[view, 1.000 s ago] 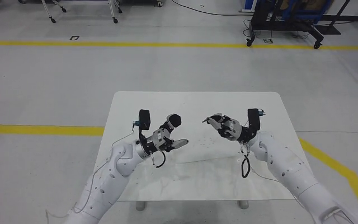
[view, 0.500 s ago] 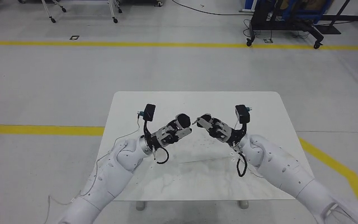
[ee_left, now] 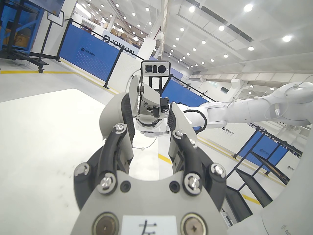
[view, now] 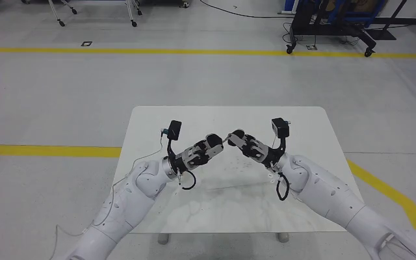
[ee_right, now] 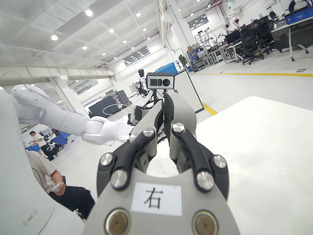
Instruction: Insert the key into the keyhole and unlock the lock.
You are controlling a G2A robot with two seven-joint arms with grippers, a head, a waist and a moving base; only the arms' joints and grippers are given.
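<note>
Starting from the key, we see only a thin pale sliver of it in the top view, poking out of the right pincer, whose two fingers are pressed together on it. Its tip sits right at the left pincer's fingers, held in the air above the middle of the table. The left pincer has its fingers set apart with a grey block between the pads; we take that for the other arm's tips just beyond, as the left pincer closes towards the key. The keyhole is not in view, so we cannot tell whether the key has gone in; we judge the passing of the key from the right pincer to the left to be the step in hand.

What could go wrong: a key arriving off line or tilted would jam against the left pincer's fingers, and closing on would then twist the key in the pads or slide it back between the fingers; it could drop to the table. Turning before the key is fully home might bend it.

The table is white and matt with faint scuffs. Around it we see a pale grey floor with yellow lines, blue fence panels, and desks with chairs under rows of ceiling lights
</note>
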